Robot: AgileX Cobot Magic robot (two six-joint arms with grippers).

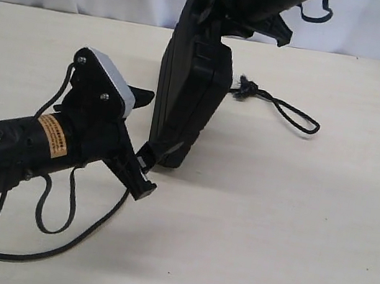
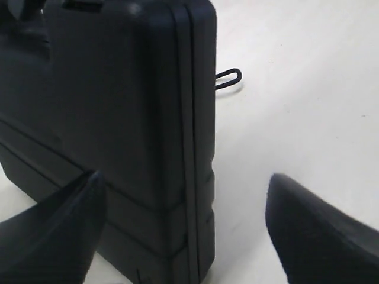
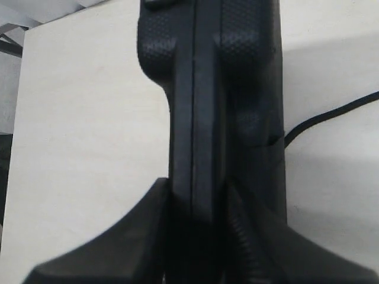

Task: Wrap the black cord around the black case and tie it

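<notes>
While the right fingers (image 3: 118, 248) clamp the black case (image 1: 191, 91) upright, the left fingers (image 2: 53, 231) are apart. The black cord (image 1: 248, 88) lies beyond it from them.

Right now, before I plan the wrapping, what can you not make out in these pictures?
1. Black cord: in the exterior view the black case hides where it runs past its frayed end.
2. Right tool: the exterior view's top edge cuts it off; only the right wrist view shows its grip.
3. Left tool: black against black in the exterior view, so contact with the case is unclear.
</notes>
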